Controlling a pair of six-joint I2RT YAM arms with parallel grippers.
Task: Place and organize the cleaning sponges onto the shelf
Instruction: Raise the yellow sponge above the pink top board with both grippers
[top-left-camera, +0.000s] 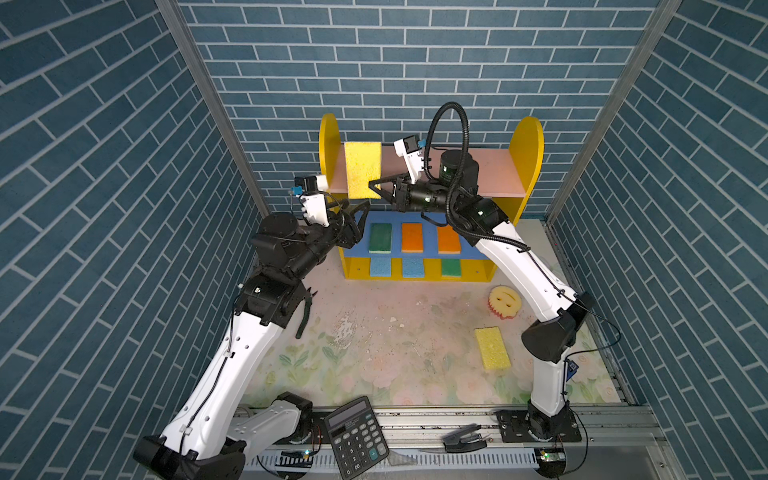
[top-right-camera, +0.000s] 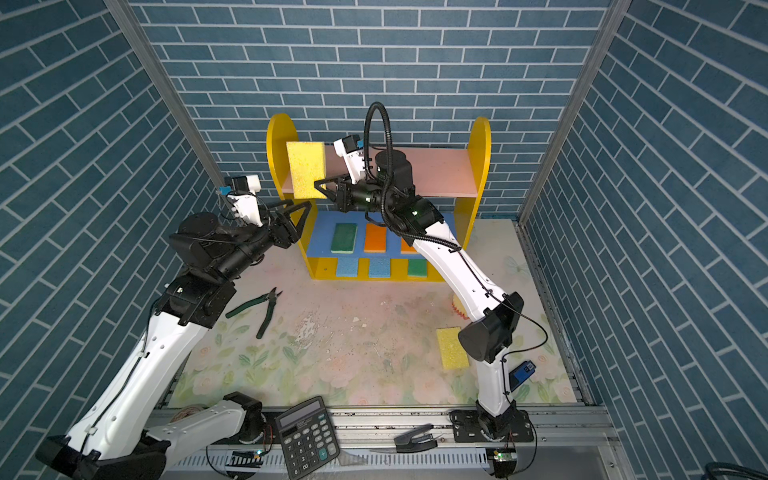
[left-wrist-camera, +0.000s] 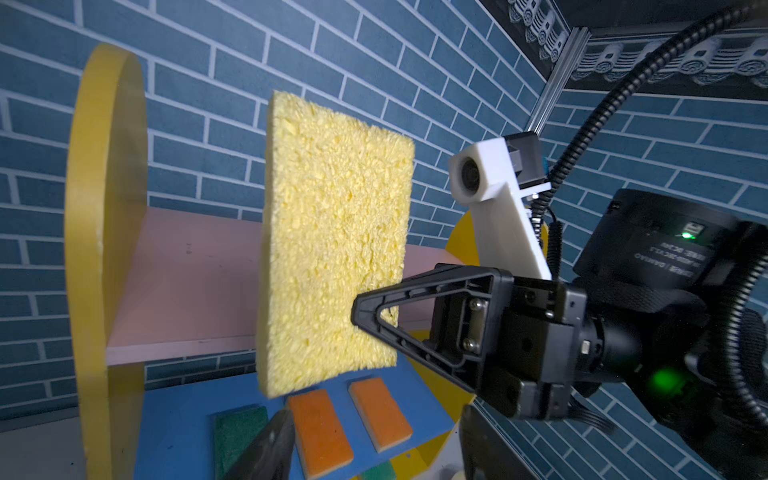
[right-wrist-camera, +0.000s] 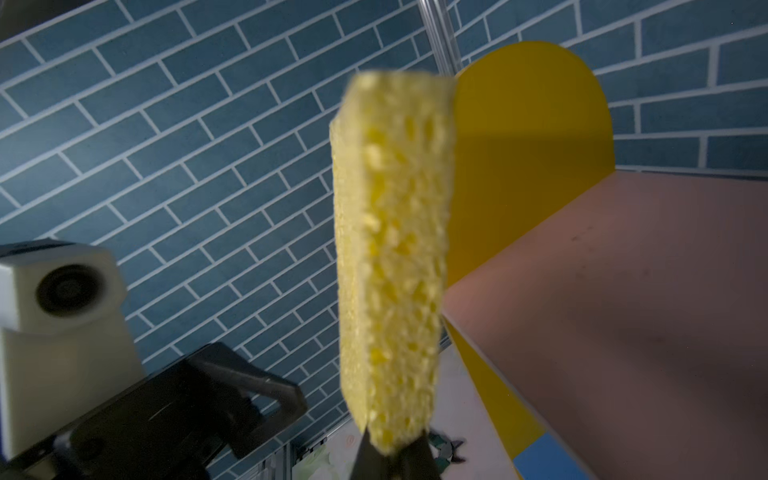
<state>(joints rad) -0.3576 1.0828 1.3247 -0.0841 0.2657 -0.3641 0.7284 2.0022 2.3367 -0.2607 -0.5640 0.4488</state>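
Note:
My right gripper is shut on the lower edge of a yellow sponge, held on edge above the left end of the shelf's pink top board. In the right wrist view the sponge rises from the gripper. My left gripper stands open and empty just below it, by the shelf's left panel. Green and two orange sponges lie on the blue board. Three more lie on the base. A round smiley sponge and a yellow sponge lie on the table.
A black calculator and a black clip-like tool lie on the front rail. Green-handled pliers lie on the table beside my left arm. Blue brick walls close in the back and both sides.

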